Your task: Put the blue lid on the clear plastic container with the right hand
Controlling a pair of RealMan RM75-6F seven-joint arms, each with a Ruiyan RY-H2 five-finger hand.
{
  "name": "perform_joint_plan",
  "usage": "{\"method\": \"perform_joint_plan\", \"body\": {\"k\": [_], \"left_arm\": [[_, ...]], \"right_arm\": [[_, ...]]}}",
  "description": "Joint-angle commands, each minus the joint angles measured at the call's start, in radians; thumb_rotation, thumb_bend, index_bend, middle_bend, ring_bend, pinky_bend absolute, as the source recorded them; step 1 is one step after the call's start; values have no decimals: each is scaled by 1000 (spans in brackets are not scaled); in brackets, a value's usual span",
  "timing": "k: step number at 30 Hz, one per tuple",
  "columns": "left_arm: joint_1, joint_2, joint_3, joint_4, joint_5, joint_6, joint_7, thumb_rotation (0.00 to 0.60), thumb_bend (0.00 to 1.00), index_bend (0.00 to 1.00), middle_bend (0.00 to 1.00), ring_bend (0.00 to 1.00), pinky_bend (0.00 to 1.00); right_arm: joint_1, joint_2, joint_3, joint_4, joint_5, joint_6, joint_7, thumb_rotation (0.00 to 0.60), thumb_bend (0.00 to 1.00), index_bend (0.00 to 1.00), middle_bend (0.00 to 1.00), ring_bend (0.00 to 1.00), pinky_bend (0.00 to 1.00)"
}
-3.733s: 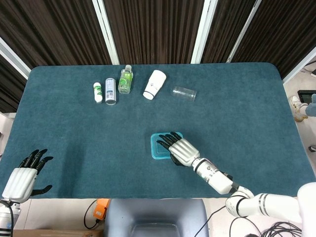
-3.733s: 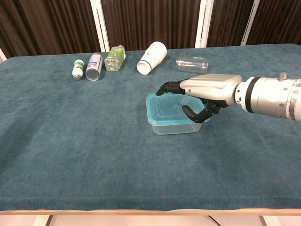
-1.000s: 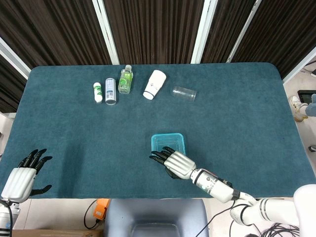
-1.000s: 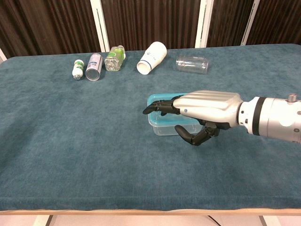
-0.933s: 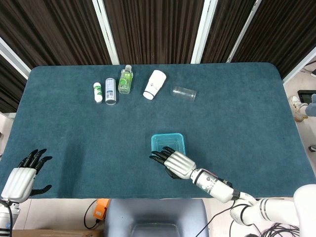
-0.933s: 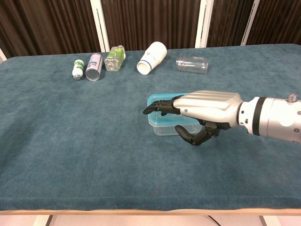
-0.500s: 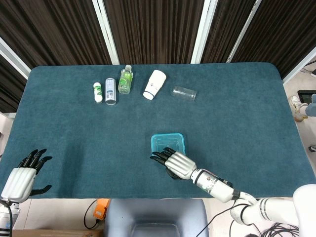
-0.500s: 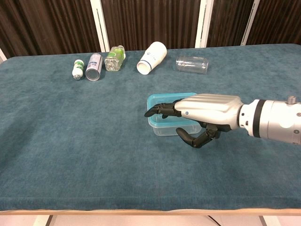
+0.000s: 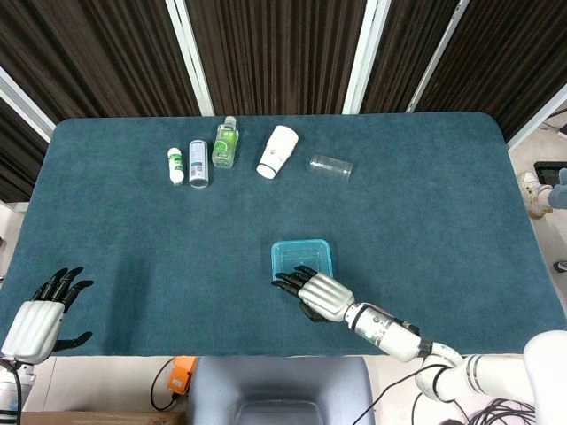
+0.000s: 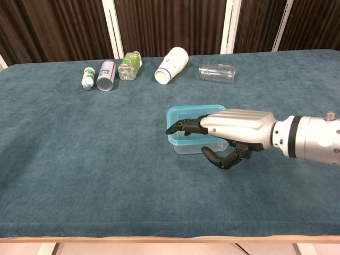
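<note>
blue lid (image 10: pixel 195 112) seated on clear plastic container (image 10: pixel 194 145), mid-table. right hand (image 10: pixel 234 130) hovering at its near edge, fingers loosely spread, grasping nothing. left hand (image 9: pixel 37 323) released, well apart at table corner. task apparently still under way.

Right hand (image 10: pixel 234 133) hovers empty, fingers loosely extended; left hand (image 9: pixel 37 317) spread.

Even, bright light, seemingly from overhead, covers the teal felt-covered table (image 9: pixel 425 204); shadows are soft and faint, both views sharp, without glare.
</note>
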Motion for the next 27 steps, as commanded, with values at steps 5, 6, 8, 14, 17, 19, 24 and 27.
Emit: {"method": "perform_joint_plan", "body": {"k": [5, 6, 8, 14, 17, 19, 24, 27], "left_arm": [[0, 0, 0, 0, 0, 0, 0, 600, 463, 221, 75, 27, 219], [0, 0, 0, 0, 0, 0, 0, 600, 462, 221, 75, 27, 219], [1, 1, 0, 0, 1, 1, 0, 600, 462, 221, 74, 27, 219], [0, 0, 0, 0, 0, 0, 0, 600, 463, 221, 74, 27, 219], [1, 0, 0, -1, 1, 1, 1, 600, 462, 221, 74, 27, 219], [1, 0, 0, -1, 1, 1, 2, 600, 463, 221, 74, 28, 219], [1, 0, 0, -1, 0, 0, 2, 600, 463, 221, 74, 27, 218], [0, 0, 0, -2, 0, -1, 5, 600, 462, 221, 74, 27, 218]], "right_arm": [[-1, -5, -5, 16, -3, -3, 15, 600, 864, 121, 167, 192, 209], [-2, -5, -5, 19, -4, -3, 18, 600, 864, 121, 167, 192, 209], [-3, -6, -7, 24, -8, -1, 25, 600, 863, 120, 167, 192, 209], [-4, -6, -10, 34, -17, 5, 43, 600, 864, 120, 167, 192, 209], [-5, -5, -11, 36, -21, 10, 49, 600, 864, 120, 167, 192, 209], [-6, -3, -10, 36, -24, 15, 52, 600, 864, 120, 167, 192, 209], [-14, 7, -1, 29, -33, 49, 58, 600, 864, 120, 167, 192, 209], [-15, 13, 11, 22, -33, 63, 58, 600, 864, 121, 168, 192, 209]]}}
